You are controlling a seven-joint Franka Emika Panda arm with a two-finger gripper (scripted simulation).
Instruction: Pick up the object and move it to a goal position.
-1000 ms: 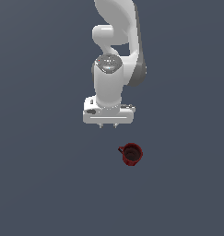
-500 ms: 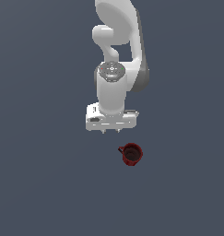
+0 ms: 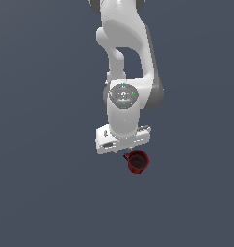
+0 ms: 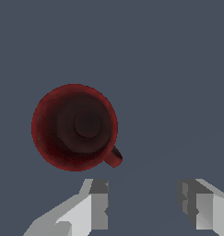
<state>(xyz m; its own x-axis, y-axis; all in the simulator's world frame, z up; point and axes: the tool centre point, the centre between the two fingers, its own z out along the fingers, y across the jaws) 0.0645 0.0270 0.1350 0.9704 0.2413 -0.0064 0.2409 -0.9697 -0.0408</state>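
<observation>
In the wrist view the mug (image 4: 74, 127) stood upright on the bench (image 4: 178, 69), mouth up, its handle (image 4: 114, 158) turned toward the nearer of the fingers (image 4: 98, 205). The gripper (image 4: 144, 207) was spread and empty, the mug lying just off its gap. In the exterior view the fingers were hidden; no goal marker showed.

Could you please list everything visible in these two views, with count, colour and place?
mug: one, dark red with a dark interior and a small side handle, upright on the surface, just below the end effector in the exterior view.
surface: one, plain slate grey, filling the background of both views.
arm: one, white with grey joints, reaching down from the top of the exterior view.
end effector: one, white with grey fingers, open, holding nothing, beside the mug and not touching it.
</observation>
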